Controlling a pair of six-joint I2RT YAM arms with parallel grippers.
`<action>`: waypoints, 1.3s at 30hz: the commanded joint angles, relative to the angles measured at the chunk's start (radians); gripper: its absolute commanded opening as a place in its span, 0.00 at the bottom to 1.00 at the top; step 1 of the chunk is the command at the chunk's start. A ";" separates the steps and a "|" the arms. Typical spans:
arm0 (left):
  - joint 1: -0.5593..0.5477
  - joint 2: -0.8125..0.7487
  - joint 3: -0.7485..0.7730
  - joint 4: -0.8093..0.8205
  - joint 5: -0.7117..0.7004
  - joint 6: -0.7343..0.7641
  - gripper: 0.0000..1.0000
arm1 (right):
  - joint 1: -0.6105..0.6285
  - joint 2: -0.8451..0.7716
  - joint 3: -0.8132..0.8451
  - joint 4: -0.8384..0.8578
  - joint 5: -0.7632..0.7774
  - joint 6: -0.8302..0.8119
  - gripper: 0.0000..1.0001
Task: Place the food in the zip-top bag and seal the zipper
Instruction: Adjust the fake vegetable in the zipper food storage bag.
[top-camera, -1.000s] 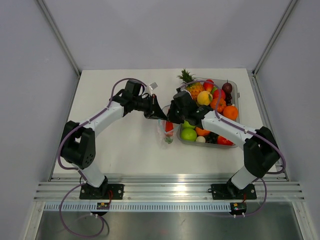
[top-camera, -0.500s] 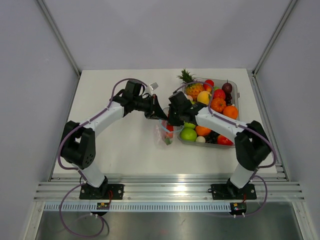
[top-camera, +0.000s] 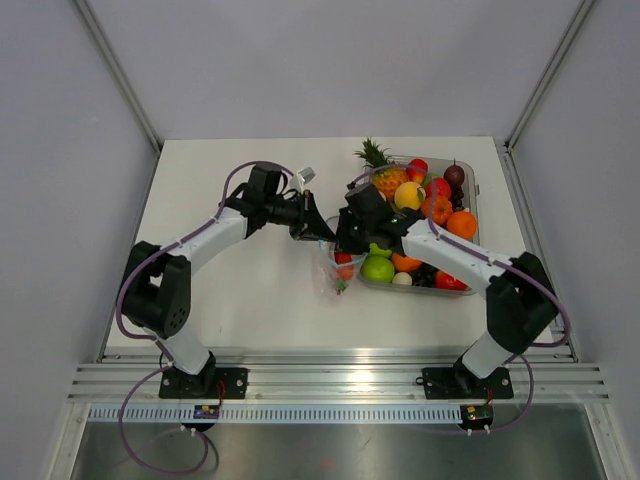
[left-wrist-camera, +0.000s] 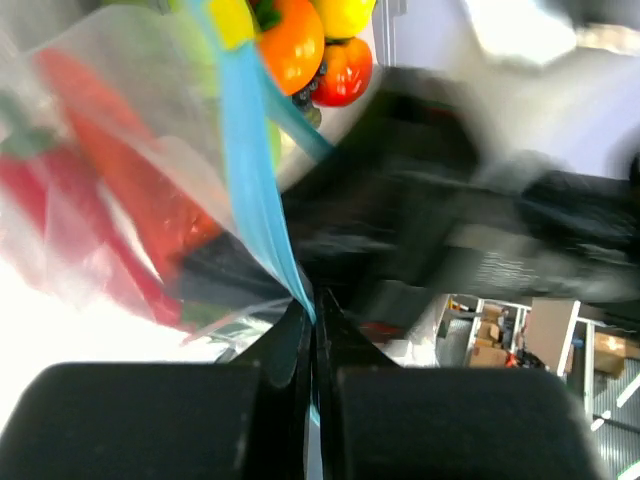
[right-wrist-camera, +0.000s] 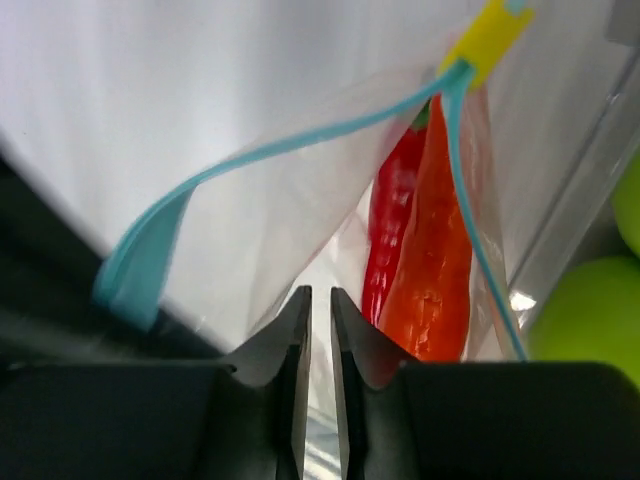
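The zip-top bag (top-camera: 337, 270) hangs between my two grippers, just left of the fruit tray. The red chili (right-wrist-camera: 395, 225) and the orange piece (right-wrist-camera: 437, 270) lie inside it; they show as red through the film in the left wrist view (left-wrist-camera: 120, 190). My left gripper (top-camera: 316, 229) (left-wrist-camera: 312, 305) is shut on the light-blue zipper (left-wrist-camera: 250, 170). The zipper (right-wrist-camera: 290, 145) gapes open in a loop, with a yellow tab (right-wrist-camera: 490, 35) at its far end. My right gripper (top-camera: 346, 240) (right-wrist-camera: 320, 295) is at the bag's mouth, its jaws nearly shut, with nothing between them.
A rigid clear tray (top-camera: 472, 185) full of toy fruit stands right of the bag, with a pineapple (top-camera: 380, 165) at its back left and green apples (top-camera: 378, 268) at its near left. One apple (right-wrist-camera: 600, 320) sits close to my right gripper. A small white camera sits on the left gripper.
My right gripper has moved slightly nearer, still at the bag's mouth. The bag has shifted slightly right and nearer. The left gripper has kept its hold almost in place.
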 joint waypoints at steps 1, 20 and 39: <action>-0.005 -0.022 0.036 0.035 0.031 0.009 0.00 | 0.014 -0.137 0.082 0.014 0.023 -0.049 0.21; 0.004 -0.037 0.056 0.015 0.032 0.021 0.00 | 0.035 0.075 0.070 -0.146 0.026 -0.061 0.21; 0.033 -0.077 0.016 0.084 0.058 -0.026 0.00 | 0.065 -0.151 0.146 -0.060 0.061 -0.084 0.19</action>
